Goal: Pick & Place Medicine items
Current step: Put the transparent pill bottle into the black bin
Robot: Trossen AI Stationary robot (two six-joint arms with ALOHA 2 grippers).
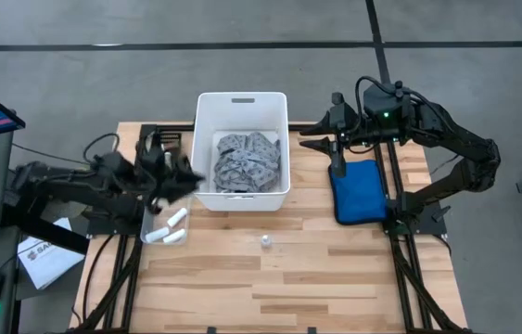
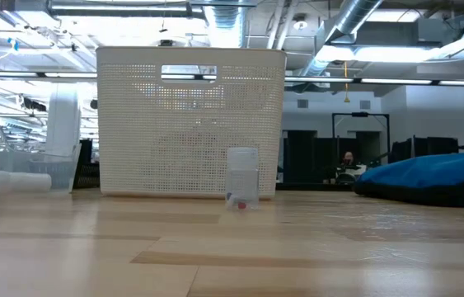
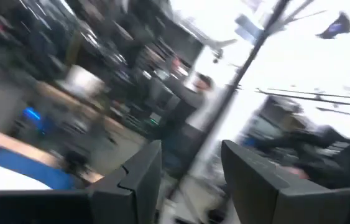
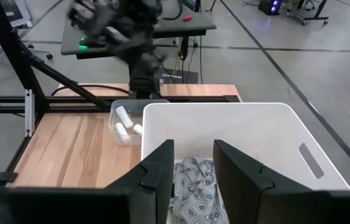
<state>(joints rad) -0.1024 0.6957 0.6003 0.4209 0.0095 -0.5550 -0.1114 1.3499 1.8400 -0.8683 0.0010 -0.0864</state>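
Observation:
Three small white tubes (image 1: 171, 228) (image 4: 124, 122) lie in a clear shallow tray (image 1: 154, 230) on the table, left of the white bin (image 1: 207, 111). One tiny pale vial (image 1: 266, 242) (image 2: 242, 177) stands upright on the wood in front of the bin; a second vial is not in view. My left gripper (image 1: 184, 176) (image 3: 190, 180) hovers open and empty above the bin's left near corner, over the tray's far end. My right gripper (image 1: 309, 141) (image 4: 193, 168) hangs open and empty at the bin's right rim, pointing across it.
A grey patterned cloth (image 1: 248, 161) (image 4: 194, 180) lies crumpled inside the bin. A blue padded pouch (image 1: 357, 190) (image 2: 433, 177) rests on the table right of the bin, under the right arm. Bare wood stretches along the near half of the table (image 1: 335, 288).

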